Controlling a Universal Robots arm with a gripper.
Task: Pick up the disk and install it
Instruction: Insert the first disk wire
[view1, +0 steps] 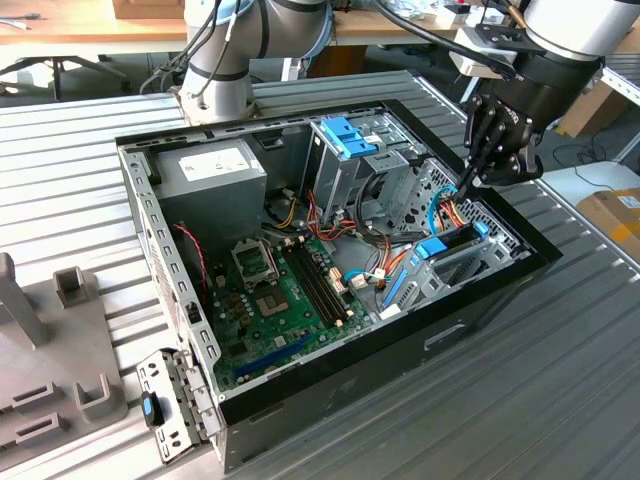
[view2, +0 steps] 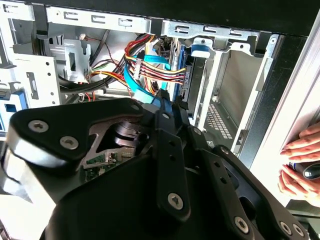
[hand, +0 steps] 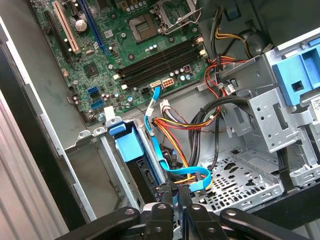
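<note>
disk is already standing on edge in the bay slot at the case's front corner, on the exterior view's right, its light-blue bracket uppermost and its long axis running along the slot's metal rails.

going down in size, you've got the open computer case lying on the ribbed metal table, with the grey power-supply box at the far end. the green motherboard covers the case floor. the tall metal cage with blue tabs stands near the bay.

your gripper hangs just above the disk's connector end, its black fingers drawn close together with only a thin gap, pinching nothing you can make out. right in its way sit the light-blue data cable and a bundle of coloured power wires, plugged in at the disk's end.

a hand rests beside the case in the second wrist view.
</note>
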